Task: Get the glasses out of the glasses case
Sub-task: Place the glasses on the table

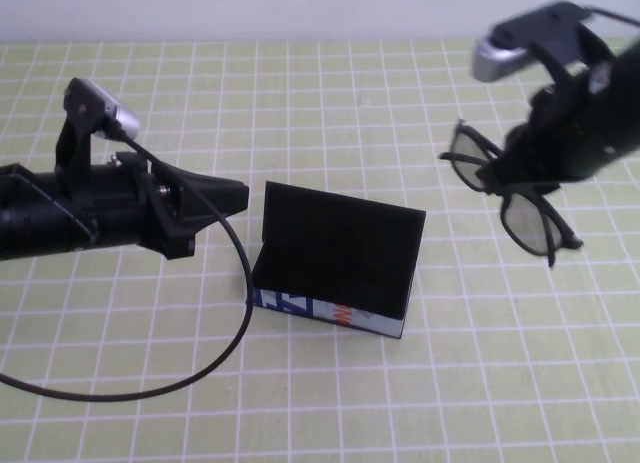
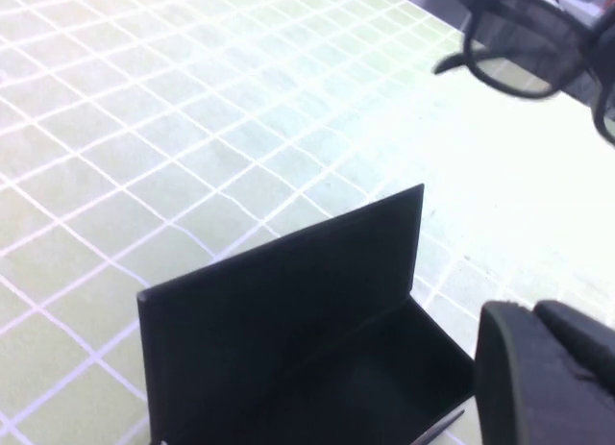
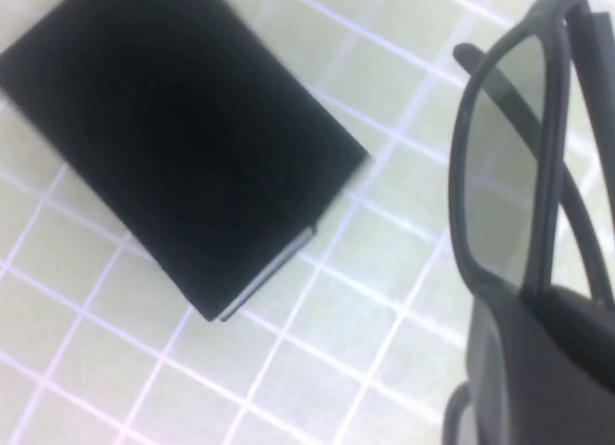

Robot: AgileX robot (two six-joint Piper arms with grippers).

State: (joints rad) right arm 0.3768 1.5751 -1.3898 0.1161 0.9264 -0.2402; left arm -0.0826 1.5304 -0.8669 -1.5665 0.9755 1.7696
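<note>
The glasses case (image 1: pixel 335 263) stands open mid-table, with its black lid upright and its white printed front side towards me. Its black inside is empty in the left wrist view (image 2: pixel 288 310). It also shows in the right wrist view (image 3: pixel 183 147). My right gripper (image 1: pixel 520 168) is shut on the black glasses (image 1: pixel 525 218) and holds them in the air to the right of the case. The glasses show in the right wrist view (image 3: pixel 500 157) and the left wrist view (image 2: pixel 524 51). My left gripper (image 1: pixel 238 195) is shut and empty, just left of the lid's edge.
A green mat with a white grid (image 1: pixel 330 103) covers the table. A black cable (image 1: pixel 200 373) loops from the left arm down onto the mat in front of the case's left end.
</note>
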